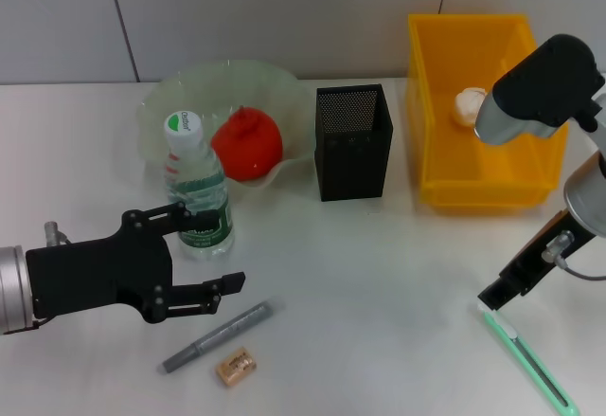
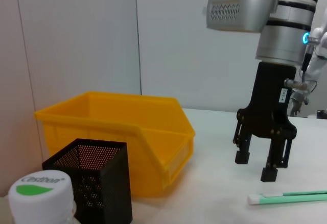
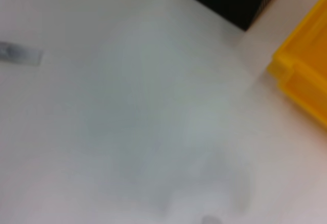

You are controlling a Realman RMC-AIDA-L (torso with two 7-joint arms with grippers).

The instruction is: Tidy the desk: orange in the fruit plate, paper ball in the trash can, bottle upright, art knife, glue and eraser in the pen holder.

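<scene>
Desk (image 1: 379, 274) space on the robot's left side holds the left gripper (image 1: 213, 250), its black fingers spread wide and holding nothing, hovering just in front of the upright bottle (image 1: 196, 189). Near its lower finger lie the grey glue stick (image 1: 218, 335) and, just beside that, the small tan eraser (image 1: 236, 367). Behind the bottle sits the pale green fruit plate (image 1: 170, 94) with the orange (image 1: 248, 144) resting in it. Next comes the black mesh pen holder (image 1: 353, 141), standing upright between plate and bin. The yellow trash can (image 1: 445, 132) holds the paper ball (image 1: 468, 105). Farthest right, the right gripper (image 2: 260, 165) hangs above the desk with its fingers parted and empty, directly over the white end of the green art knife (image 1: 530, 364), which lies flat on the surface.
</scene>
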